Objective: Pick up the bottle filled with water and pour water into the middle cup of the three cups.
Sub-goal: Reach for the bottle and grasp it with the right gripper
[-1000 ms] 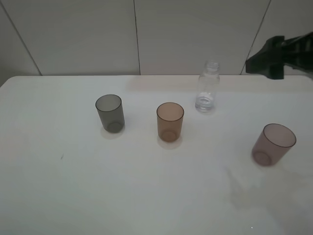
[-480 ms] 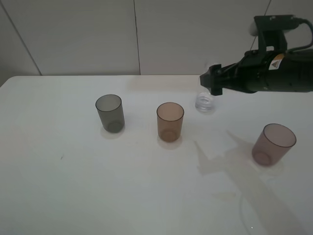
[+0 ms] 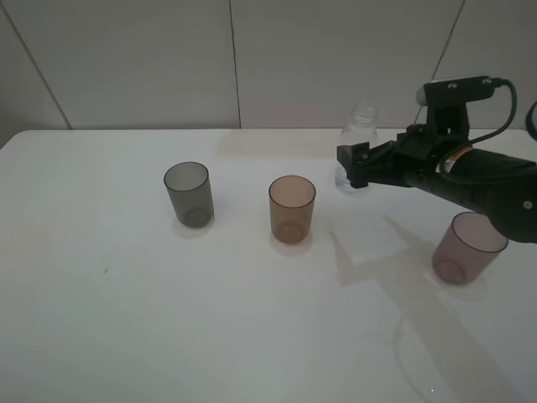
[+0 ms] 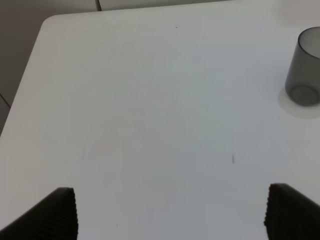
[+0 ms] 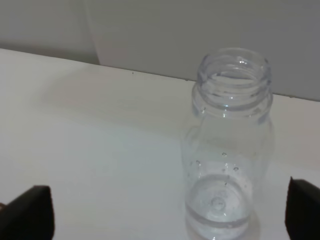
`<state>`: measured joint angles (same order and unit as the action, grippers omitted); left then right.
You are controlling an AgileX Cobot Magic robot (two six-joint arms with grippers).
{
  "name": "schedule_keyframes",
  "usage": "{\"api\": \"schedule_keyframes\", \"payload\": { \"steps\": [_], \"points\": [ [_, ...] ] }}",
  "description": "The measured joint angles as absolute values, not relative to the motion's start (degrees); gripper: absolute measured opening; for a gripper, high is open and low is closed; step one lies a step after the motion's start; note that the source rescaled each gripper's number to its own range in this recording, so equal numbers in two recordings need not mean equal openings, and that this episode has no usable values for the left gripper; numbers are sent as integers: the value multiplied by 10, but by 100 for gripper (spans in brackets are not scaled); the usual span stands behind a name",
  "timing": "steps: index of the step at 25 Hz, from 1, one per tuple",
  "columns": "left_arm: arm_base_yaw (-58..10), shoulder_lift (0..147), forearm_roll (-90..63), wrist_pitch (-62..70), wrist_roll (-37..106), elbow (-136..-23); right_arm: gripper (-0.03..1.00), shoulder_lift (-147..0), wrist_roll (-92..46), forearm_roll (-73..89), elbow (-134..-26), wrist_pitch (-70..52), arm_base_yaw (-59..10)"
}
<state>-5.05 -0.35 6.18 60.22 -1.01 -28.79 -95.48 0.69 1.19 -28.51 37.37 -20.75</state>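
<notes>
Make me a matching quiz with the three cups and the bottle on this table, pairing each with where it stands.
Things:
1. grey cup
2. amber cup
3. pink cup
4. bottle

Places, in the high view:
A. middle of the row
B. uncapped, behind the row
C. left end of the row
D. right end of the row

Pairs: 1-C, 2-A, 3-D, 4-B

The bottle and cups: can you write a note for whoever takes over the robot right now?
Right gripper: open, level with the bottle, not gripping it.
Left gripper: open, over bare table near the grey cup.
The bottle stands upright and uncapped, behind the amber middle cup and to its right. The pink cup is far right. All cups are upright.
Done: the approach only.
Left: grip the bottle, lift it, pour into the amber middle cup.
</notes>
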Motion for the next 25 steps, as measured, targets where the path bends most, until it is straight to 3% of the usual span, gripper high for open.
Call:
{"api": "schedule_keyframes", "payload": {
  "steps": [8,25],
  "points": [
    [-50,-3,62,602,-10,-288,100,-1025,9,63,-286,477,-207],
    [-50,-3,62,602,-10,-288,100,-1121,9,72,-364,492,-207]
  ]
}}
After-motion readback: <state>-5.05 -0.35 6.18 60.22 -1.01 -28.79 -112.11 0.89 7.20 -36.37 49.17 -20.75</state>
